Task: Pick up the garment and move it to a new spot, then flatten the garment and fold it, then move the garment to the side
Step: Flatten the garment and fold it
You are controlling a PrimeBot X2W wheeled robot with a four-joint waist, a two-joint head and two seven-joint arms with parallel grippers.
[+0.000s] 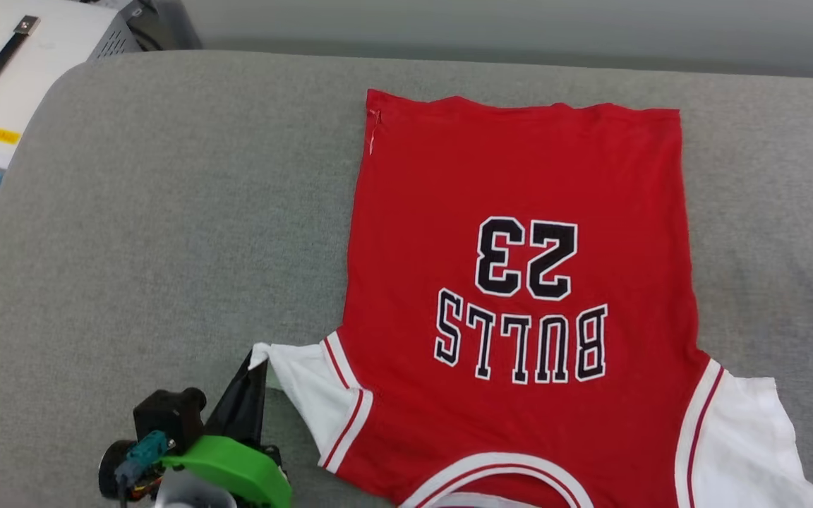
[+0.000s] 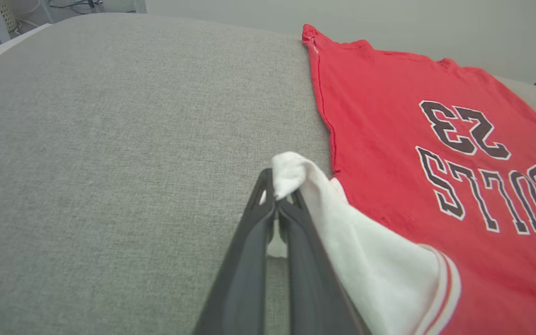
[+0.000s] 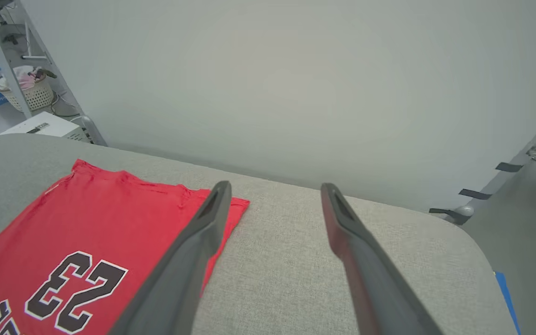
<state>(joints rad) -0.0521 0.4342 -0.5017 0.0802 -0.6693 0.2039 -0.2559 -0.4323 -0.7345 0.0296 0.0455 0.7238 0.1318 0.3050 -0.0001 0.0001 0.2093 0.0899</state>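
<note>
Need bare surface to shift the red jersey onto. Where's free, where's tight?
Biggest free patch: grey fabric surface left of the red jersey T-shirt, out to the rounded left edge. Narrower bare strips border its far hem and right side. Tight at the near left, where the left gripper is shut on the white sleeve.

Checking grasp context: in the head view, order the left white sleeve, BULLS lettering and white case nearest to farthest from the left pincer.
1. left white sleeve, pinched in the left pincer.
2. BULLS lettering, rightward on the garment.
3. white case, far upper left.
</note>
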